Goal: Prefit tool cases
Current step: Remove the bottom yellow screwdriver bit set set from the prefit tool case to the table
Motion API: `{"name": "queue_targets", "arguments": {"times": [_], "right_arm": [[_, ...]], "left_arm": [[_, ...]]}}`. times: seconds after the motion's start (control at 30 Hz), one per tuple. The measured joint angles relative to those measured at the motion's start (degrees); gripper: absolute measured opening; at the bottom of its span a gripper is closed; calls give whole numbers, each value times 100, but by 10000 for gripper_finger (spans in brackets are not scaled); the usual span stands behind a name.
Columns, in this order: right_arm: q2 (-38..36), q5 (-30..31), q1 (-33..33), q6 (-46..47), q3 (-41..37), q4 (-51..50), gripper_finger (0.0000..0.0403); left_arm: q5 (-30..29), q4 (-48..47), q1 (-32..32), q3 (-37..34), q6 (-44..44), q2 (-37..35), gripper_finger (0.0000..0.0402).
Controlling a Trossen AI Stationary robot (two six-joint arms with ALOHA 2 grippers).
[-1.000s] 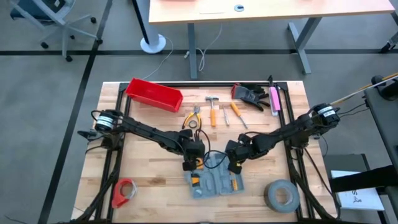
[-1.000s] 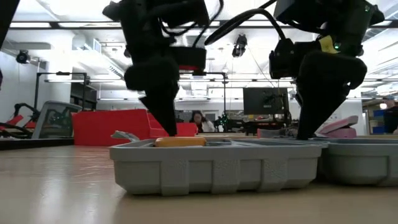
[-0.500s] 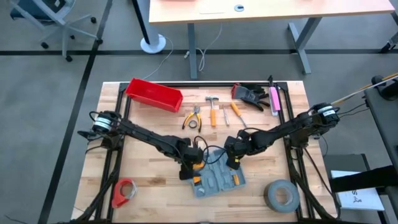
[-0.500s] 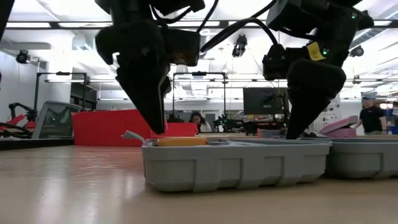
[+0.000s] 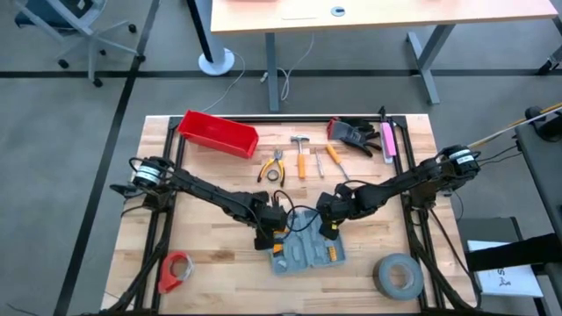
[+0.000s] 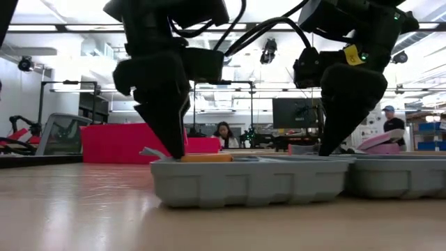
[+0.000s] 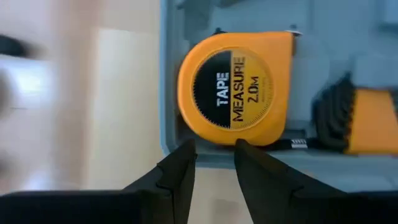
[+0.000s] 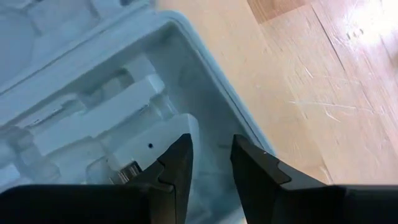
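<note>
The tool case (image 5: 307,256) lies open and flat on the wooden table, grey-blue, with a yellow tape measure (image 7: 233,87) and orange-handled tools in its recesses. My left gripper (image 5: 266,237) points down at the case's left end, its fingers a little apart beside the tape measure (image 6: 205,158). My right gripper (image 5: 328,232) points down over the case's far right corner. Its fingers are also slightly apart, above a pale moulded recess (image 8: 134,134). Neither gripper has anything between its fingers. My left gripper comes from above with its fingertips (image 6: 171,155) at the rim of the case's left end wall (image 7: 211,157), side by side along that wall. Whether they press on it I cannot tell. My right gripper's fingertips (image 6: 326,149) dip behind the case's rim into the corner recess (image 8: 205,134); the rim hides any touch.
At the far side lie a red bin (image 5: 217,133), pliers (image 5: 272,164), a hammer (image 5: 299,154), screwdrivers (image 5: 334,160), black gloves (image 5: 356,133) and a pink tool (image 5: 387,140). Near the front are a grey tape roll (image 5: 397,276) and a red tape dispenser (image 5: 176,270). People stand in the room behind (image 6: 224,132).
The case has slid a little along the table toward its far edge. My left gripper, which stood farther in over the tape measure, has come slightly toward the near edge and now stands at the case's left end.
</note>
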Motion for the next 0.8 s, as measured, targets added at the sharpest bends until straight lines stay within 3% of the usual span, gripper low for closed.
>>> {"name": "queue_targets", "arguments": {"times": [0.17,0.8], "right_arm": [[-1,0,-2,-89,0,19,97],[-12,78,-263,-654,39,8,95]], "left_arm": [[-582,-41,62,-42,86,-20,113],[-670,-118,459,-100,295,-62,123]]}}
